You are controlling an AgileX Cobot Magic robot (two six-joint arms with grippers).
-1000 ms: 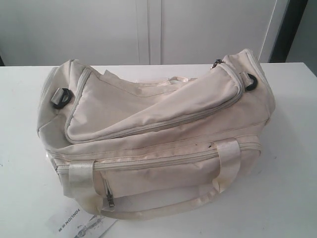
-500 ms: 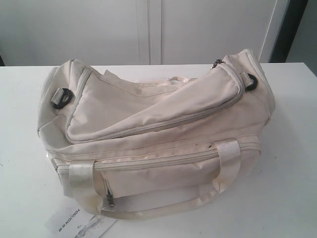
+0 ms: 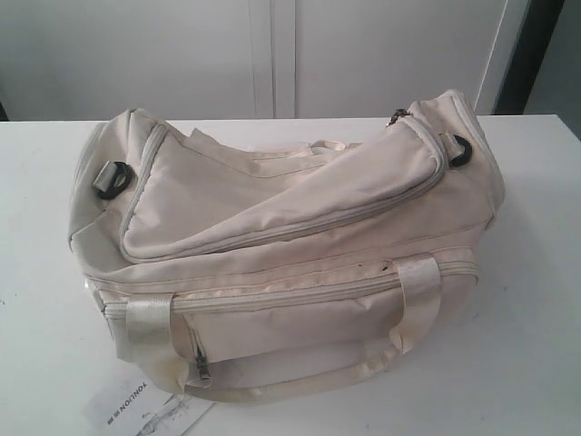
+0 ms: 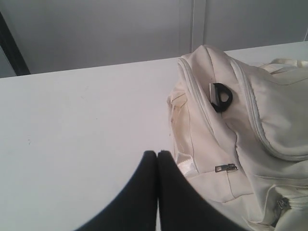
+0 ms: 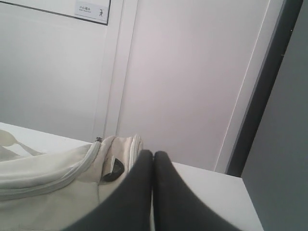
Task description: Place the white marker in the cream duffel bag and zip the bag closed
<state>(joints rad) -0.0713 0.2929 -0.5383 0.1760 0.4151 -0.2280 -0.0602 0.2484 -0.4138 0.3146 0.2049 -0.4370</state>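
Large soft cream fabric duffel bag [image 3: 300, 236] sits on the white table [image 3: 526, 363].
Both arms' jaws are pressed together, empty.

- The cream duffel bag [image 3: 272, 227] is plain off-white, with faint brownish smudges near its front zip.
- Its handles [image 3: 419, 289] are a glossier, paler cream.
- D-ring [image 3: 111, 180]: black.
- Zip pull [image 3: 201, 366]: dull grey metal.
- Table [image 3: 36, 354]: plain white.
- Paper tag [image 3: 136, 404]: white with black print.
- Left gripper [image 4: 157, 155] and right gripper [image 5: 153, 155]: matte black.
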